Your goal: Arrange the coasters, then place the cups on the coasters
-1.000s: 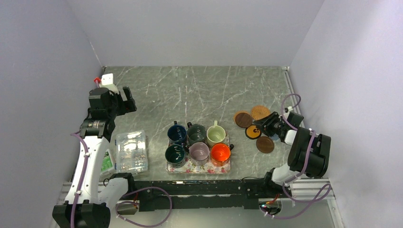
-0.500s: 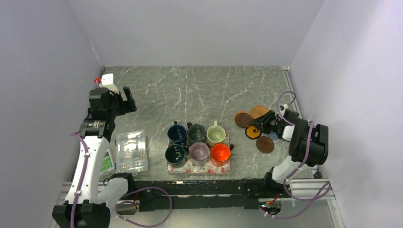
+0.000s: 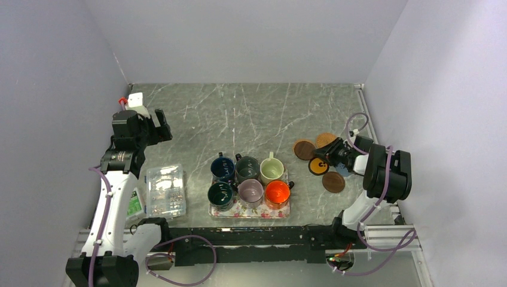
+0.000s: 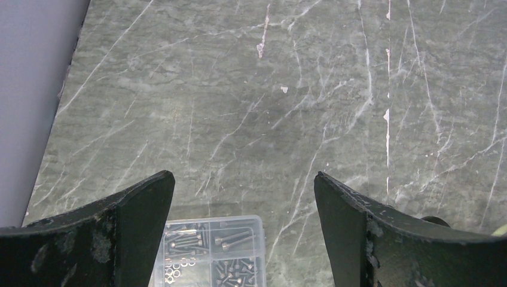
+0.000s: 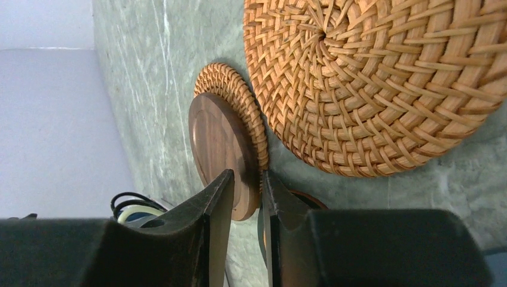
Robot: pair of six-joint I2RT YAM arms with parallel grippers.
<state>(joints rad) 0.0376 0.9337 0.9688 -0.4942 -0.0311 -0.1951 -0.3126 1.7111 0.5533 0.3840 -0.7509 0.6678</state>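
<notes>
— Right gripper [image 5: 247, 179]: where is it, and how do its jaws stand?
— It sits low over the counter [image 3: 251, 113] at the right side, among the coasters. In the wrist view its two dark fingers [image 5: 203, 239] stand close together, with only a slim gap between them. The rim of a dark brown coaster [image 5: 218, 143] lies in that gap, and one finger crosses its face. I cannot tell whether the fingers press on it or only frame it.
— What is under that coaster?
— A small woven coaster [image 5: 236, 86]. Its tan edge shows around the far side of the brown disc that rests on it. Just beside the pair, a large woven coaster [image 5: 370, 78] lies flat on the counter.
— Are there other coasters?
— Seen from above, an orange coaster with a black rim [image 3: 317, 167] lies just on the near side of the gripper. A second brown coaster [image 3: 333, 182] lies nearer the arm's base.
— And the cups?
— Six cups [image 3: 250, 191] stand in two rows of three on a floral tray [image 3: 248, 211] at the middle of the counter, to the left of the coasters.
— The other arm?
— The left gripper [image 4: 242, 179] is raised over the left side with its jaws spread wide and bare counter between them. A clear box [image 4: 212, 251] of screws lies below it.
</notes>
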